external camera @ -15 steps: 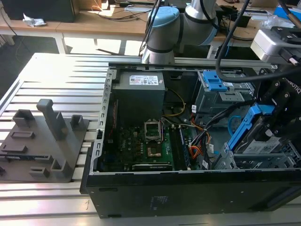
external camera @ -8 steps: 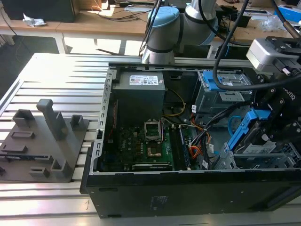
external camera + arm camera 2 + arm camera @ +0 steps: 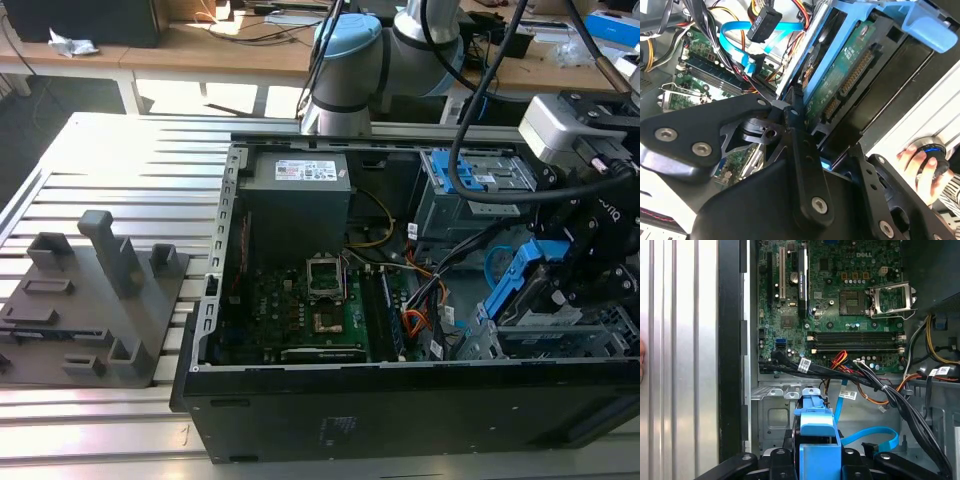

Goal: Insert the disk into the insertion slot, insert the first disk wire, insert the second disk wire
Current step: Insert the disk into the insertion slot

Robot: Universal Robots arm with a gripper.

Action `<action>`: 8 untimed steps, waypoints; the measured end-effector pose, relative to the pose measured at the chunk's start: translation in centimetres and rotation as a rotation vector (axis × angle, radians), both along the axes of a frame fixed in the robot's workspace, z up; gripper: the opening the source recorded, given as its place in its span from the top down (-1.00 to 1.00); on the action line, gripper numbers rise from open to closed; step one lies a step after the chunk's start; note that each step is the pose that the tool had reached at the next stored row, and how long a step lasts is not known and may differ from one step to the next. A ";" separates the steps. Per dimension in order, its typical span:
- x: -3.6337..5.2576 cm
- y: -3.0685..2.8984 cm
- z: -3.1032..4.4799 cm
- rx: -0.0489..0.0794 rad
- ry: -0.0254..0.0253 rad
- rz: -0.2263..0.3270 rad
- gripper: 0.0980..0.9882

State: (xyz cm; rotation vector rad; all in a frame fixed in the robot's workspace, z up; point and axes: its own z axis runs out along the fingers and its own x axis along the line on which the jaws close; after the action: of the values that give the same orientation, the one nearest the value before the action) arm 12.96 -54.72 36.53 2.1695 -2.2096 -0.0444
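Ribbed desk, open PC case; exterior view has hand clamped on the disk, tilted just above the insertion slot. Second wrist view: disk between fingers. First wrist view: second disk wire loose beyond hand; step one, likely needs squaring to the bay.

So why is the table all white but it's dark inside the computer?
Exterior view: bright light glares off the ribbed metal table, while the computer case shades its own inside. First wrist view: the motherboard is evenly lit. Second wrist view: the gripper holding the disk looks black.
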 end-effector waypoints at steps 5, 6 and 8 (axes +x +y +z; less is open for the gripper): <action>0.00 0.00 -0.01 0.000 0.0000 0.000 0.24; 0.00 0.00 -0.01 0.000 0.0000 0.000 0.24; 0.00 0.00 -0.01 0.000 0.0000 0.000 0.28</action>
State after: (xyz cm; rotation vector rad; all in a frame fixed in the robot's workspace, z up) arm 12.96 -54.72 36.52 2.1695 -2.2096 -0.0443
